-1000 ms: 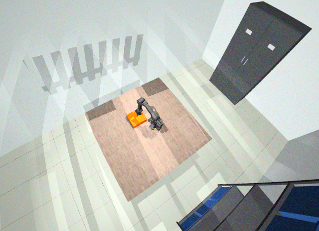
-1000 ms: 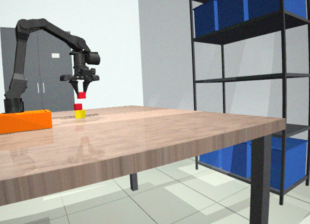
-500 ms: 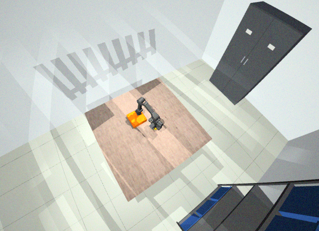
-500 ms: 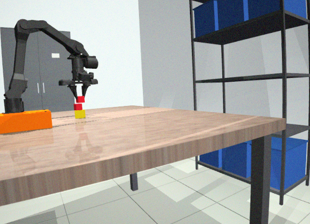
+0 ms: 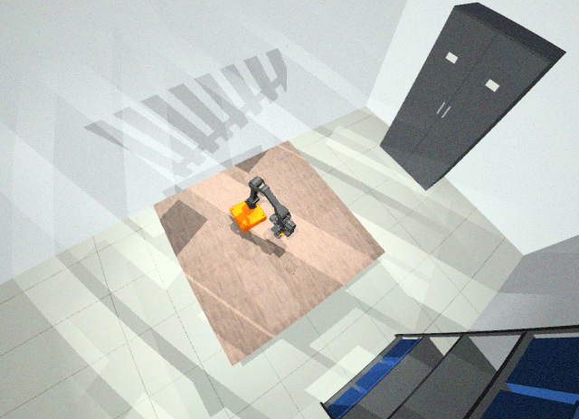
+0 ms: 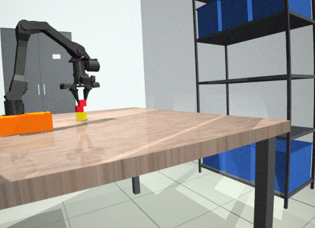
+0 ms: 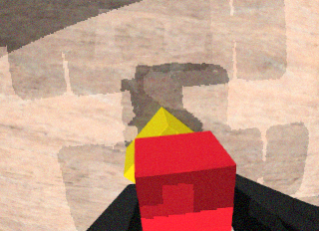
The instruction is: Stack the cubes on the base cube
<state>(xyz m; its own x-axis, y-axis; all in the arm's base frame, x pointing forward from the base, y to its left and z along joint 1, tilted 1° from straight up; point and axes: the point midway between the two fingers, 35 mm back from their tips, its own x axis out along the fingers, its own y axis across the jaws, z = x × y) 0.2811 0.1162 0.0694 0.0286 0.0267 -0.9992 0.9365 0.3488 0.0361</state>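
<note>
The yellow base cube (image 6: 81, 116) (image 7: 159, 122) stands on the table (image 6: 152, 129); a sliver of it shows under the arm in the top view. One red cube (image 6: 78, 109) sits on its top, toward the left in the exterior view, and is hidden in the wrist view. My gripper (image 6: 81, 101) (image 7: 181, 188) points down and is shut on the other red cube (image 6: 82, 103) (image 7: 181, 151). This held cube looks level and hangs a little above the base cube's top, up and to the right of the placed cube in the exterior view. Any gap between the red cubes cannot be judged.
An orange block (image 5: 254, 219) (image 6: 27, 124) lies by the arm's foot, left of the cubes in the exterior view. A dark cabinet (image 5: 444, 87) and a shelf rack (image 6: 254, 79) with blue bins stand beyond the table. Shadows cross the table around the cubes.
</note>
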